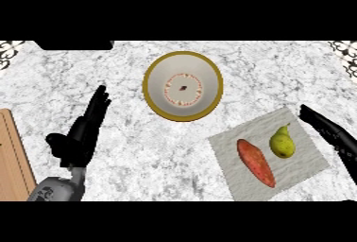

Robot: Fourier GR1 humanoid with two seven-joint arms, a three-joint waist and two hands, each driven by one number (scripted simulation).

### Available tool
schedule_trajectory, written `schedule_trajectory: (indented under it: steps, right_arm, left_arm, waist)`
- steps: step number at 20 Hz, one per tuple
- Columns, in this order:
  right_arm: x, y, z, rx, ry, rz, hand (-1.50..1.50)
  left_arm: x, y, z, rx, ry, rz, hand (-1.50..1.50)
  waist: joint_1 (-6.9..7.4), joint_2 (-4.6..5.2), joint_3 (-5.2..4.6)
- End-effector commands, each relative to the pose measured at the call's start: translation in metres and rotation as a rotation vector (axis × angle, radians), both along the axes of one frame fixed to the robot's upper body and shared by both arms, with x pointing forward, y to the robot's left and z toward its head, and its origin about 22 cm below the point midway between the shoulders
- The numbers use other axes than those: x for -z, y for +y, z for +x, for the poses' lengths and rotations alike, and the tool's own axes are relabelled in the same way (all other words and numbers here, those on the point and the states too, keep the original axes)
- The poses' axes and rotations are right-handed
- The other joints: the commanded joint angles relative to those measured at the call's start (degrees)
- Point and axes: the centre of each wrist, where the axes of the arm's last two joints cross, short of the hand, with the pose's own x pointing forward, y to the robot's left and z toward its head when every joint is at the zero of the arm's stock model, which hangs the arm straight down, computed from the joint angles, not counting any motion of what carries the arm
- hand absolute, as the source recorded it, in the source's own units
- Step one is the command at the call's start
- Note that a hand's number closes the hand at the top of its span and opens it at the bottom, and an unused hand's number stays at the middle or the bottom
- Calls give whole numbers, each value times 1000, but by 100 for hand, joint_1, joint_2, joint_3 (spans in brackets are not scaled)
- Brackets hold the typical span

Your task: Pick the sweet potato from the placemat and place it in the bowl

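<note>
Head view: reach step. Potato [256,163] untouched on mat [304,164]; right hand [333,134] beside mat, uncurled, empty. Next: grasp potato, clear of pear [282,142].

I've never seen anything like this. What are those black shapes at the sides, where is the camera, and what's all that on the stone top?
You are looking through a camera in a humanoid robot's head, aimed steeply down at a marble counter. The black shapes are its own hands. The left hand, on a grey forearm, rests open at the view's left, fingers up. The right hand shows at the right edge, fingers straight, beside a grey placemat. On that placemat lie an orange sweet potato and a green pear, apart from each other. Further up the counter sits a cream bowl with a golden rim. A wooden board shows at the left edge. Neither hand holds anything.
</note>
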Motion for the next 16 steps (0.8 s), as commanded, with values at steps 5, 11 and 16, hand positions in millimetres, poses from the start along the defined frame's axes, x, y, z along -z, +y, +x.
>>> schedule_trajectory:
  steps: [5, 11, 16]
  right_arm:
    - [-45, 11, 17, -5, 218, -214, -150]
    - [-15, 21, 35, -32, 375, -351, -150]
    - [18, 15, 38, -63, 401, -367, -150]
  left_arm:
    - [-11, 2, 2, 25, -2, 1, 0]
    - [11, -27, 0, 20, -9, 3, 0]
    - [-4, 1, 4, 13, 2, 7, 0]
  waist:
    - [102, 7, -2]
    - [83, 24, 2]
    - [49, 13, 6]
